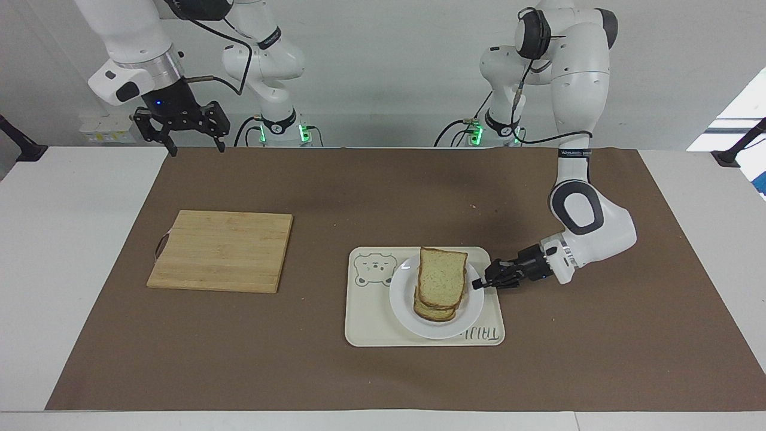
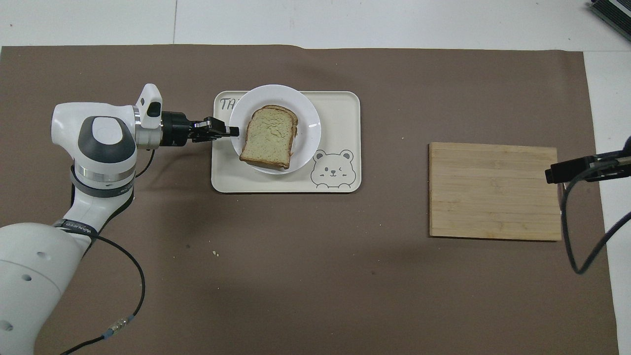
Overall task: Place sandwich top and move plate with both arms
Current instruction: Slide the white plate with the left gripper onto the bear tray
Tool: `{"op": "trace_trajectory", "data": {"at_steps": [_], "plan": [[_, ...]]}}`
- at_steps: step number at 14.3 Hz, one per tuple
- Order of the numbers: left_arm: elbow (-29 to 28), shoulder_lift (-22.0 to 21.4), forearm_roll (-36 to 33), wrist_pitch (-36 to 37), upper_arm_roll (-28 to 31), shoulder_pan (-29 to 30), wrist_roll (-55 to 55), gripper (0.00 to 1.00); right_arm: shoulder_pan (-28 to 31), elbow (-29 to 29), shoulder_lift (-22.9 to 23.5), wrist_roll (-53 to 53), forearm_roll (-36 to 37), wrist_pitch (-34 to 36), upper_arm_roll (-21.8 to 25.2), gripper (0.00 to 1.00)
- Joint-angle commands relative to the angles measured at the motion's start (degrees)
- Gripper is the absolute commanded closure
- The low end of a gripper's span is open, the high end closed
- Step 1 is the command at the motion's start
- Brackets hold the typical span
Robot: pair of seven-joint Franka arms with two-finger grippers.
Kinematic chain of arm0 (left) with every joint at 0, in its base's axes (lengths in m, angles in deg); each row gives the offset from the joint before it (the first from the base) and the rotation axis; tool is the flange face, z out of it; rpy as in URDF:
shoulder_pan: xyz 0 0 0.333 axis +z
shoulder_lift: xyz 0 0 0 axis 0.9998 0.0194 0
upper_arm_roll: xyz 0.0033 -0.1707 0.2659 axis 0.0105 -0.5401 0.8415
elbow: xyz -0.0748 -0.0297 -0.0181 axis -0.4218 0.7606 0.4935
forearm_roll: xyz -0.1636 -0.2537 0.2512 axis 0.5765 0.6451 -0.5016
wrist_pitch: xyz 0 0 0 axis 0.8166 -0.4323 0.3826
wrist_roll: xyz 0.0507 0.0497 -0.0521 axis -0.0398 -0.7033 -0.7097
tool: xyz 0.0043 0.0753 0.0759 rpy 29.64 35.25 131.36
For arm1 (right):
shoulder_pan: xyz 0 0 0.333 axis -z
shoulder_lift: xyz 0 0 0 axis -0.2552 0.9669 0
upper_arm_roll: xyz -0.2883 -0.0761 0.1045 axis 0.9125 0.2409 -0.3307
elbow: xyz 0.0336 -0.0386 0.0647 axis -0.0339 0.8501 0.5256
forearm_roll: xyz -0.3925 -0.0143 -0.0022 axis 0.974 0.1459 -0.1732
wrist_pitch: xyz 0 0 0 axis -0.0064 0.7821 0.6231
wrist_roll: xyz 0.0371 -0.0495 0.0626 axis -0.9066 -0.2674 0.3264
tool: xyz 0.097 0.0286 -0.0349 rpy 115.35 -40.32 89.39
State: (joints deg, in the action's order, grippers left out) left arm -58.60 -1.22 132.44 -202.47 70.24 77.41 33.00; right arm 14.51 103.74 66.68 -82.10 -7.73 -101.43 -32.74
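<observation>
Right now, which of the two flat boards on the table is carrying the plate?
The cream tray with the bear drawing carries the plate. The wooden cutting board, toward the right arm's end of the table, is bare.
</observation>
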Motion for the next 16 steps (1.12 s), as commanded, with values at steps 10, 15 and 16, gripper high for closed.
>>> {"op": "trace_trajectory", "data": {"at_steps": [10, 15, 16], "plan": [[-0.93, -4.57, -5.28, -1.17, 0.41, -0.57, 1.82, 0.32, 0.81, -0.58, -0.13, -0.48, -0.40, 0.09, 0.04, 0.00], [-0.31, -10.90, -30.22, -4.97, 2.42, 0.22, 6.14, 0.00, 0.81, -0.58, -0.13, -0.48, -0.40, 0.17, 0.04, 0.00], [-0.31, -12.22, -36.63, -4.97, 3.30, 0.14, 6.40, 0.00, 0.72, -0.58, -0.13, -0.48, -0.40, 0.09, 0.04, 0.00]]}}
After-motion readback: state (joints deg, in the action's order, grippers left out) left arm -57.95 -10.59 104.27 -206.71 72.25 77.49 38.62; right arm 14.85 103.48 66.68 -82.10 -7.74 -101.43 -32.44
